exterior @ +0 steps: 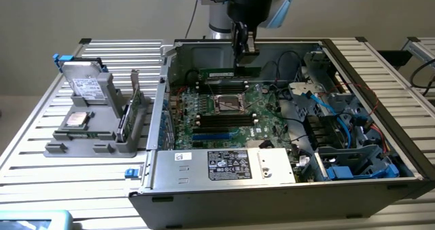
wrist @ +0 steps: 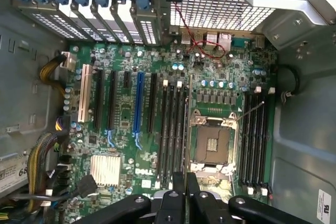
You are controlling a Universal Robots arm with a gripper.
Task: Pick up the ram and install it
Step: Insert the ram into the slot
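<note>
Aloft, ram (exterior: 227,74) clamped between gripper (exterior: 240,65) jaws; motherboard (exterior: 266,108) below

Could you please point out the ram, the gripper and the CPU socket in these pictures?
the ram (exterior: 224,74), exterior view, on the middle of the green stick.
the gripper (wrist: 185,179), wrist view, midway between its fingertips.
the CPU socket (wrist: 212,145), wrist view, on the centre of its contact field.

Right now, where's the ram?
Exterior view: the ram is held by the gripper inside the open computer case, low over the motherboard, just beyond the CPU socket.
</note>
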